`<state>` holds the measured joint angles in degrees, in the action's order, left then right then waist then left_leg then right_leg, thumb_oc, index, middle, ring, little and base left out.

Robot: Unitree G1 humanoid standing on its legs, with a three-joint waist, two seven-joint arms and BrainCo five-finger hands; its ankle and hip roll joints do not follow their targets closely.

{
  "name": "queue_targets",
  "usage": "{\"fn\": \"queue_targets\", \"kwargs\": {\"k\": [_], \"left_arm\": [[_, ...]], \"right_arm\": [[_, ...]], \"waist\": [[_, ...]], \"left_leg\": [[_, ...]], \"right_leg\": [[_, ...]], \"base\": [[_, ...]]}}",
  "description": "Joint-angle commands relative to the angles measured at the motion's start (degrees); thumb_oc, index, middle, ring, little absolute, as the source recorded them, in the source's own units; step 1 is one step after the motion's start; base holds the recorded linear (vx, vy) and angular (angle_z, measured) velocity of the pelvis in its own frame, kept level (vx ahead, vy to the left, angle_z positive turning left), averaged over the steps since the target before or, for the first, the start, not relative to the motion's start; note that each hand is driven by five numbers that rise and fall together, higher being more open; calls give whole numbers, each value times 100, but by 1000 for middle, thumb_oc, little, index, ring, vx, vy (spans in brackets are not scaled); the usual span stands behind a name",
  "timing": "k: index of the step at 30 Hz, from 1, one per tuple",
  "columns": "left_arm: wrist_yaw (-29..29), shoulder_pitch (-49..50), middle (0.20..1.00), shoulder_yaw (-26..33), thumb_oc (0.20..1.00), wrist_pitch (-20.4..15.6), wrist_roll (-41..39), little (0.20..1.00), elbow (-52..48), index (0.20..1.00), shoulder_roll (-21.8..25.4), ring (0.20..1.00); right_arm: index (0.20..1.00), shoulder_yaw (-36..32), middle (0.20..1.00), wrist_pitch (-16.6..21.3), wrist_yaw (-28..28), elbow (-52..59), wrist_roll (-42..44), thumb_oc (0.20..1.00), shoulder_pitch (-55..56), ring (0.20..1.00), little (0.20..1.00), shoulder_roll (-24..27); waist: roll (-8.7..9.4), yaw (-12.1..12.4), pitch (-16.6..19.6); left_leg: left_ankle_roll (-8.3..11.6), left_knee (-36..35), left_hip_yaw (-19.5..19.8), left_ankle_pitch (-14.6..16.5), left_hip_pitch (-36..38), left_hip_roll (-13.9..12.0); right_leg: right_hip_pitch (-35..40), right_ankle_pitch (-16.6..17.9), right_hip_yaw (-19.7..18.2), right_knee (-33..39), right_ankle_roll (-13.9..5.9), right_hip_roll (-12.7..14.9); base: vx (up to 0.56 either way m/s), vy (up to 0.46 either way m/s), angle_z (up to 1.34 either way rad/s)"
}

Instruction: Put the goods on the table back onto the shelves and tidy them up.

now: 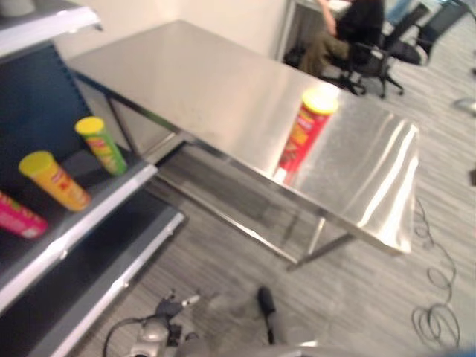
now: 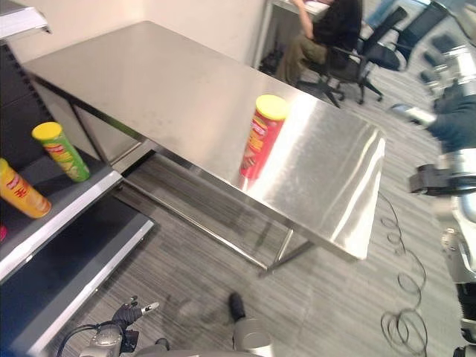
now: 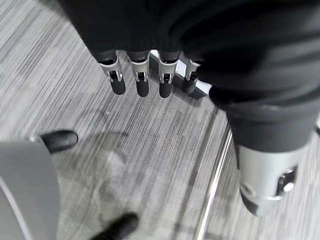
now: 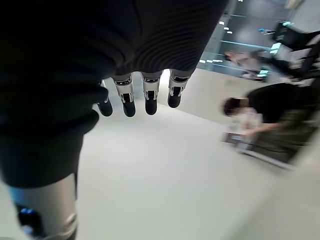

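A red can with a yellow lid (image 1: 305, 130) stands upright on the steel table (image 1: 186, 82), towards its near right part. On the shelf board (image 1: 82, 223) at the left stand a green can (image 1: 102, 145), a yellow-orange can (image 1: 56, 181) and a pink can (image 1: 18, 216). My left hand (image 3: 142, 75) hangs low over the striped floor, fingers relaxed and holding nothing. My right hand (image 4: 150, 95) is raised away from the table, its fingers also straight and empty.
A lower dark shelf board (image 1: 111, 282) juts out under the one with the cans. A person (image 1: 349, 30) sits on a black office chair (image 1: 379, 59) behind the table. Grey floor lies between me and the table.
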<state>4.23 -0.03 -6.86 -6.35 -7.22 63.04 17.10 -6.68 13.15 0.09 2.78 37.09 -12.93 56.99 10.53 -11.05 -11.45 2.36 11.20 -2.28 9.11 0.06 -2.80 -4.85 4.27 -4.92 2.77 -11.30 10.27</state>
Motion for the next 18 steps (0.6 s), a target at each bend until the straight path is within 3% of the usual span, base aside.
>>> {"fn": "queue_targets", "kwargs": {"k": [1,7,11,18], "left_arm": [[3,51,1000,166,1000,-102,259,1000,8,1000,320,1000],[-15,59,1000,126,1000,-123,332,1000,21,1000,310,1000],[12,45,1000,24,1000,-115,282,1000,-23,1000,223,1000],[35,32,1000,-136,1000,-80,254,1000,-134,1000,164,1000]], "right_arm": [[1000,0,1000,153,22,-143,-93,1000,-719,1000,1000,31],[1000,359,1000,64,218,-37,-404,1000,-773,1000,1000,288],[1000,1047,1000,-34,295,-58,-597,1000,-1206,1000,1000,398],[1000,1658,1000,-157,197,-282,-875,1000,-1796,1000,1000,342]], "waist": [[-164,242,-209],[-282,331,-178],[-279,416,-5],[-310,433,74]], "left_leg": [[135,-79,234,434,153,-102],[143,-84,322,334,-42,-68],[234,-258,389,267,48,-218],[333,-445,529,169,127,-361]], "right_leg": [[-72,-61,400,-771,-370,162],[155,-239,625,-690,-248,232],[285,-395,787,-490,-166,153],[413,-552,961,-473,-110,108]], "base": [[-84,9,-41],[-50,-17,12],[88,-81,10],[50,-60,12]]}}
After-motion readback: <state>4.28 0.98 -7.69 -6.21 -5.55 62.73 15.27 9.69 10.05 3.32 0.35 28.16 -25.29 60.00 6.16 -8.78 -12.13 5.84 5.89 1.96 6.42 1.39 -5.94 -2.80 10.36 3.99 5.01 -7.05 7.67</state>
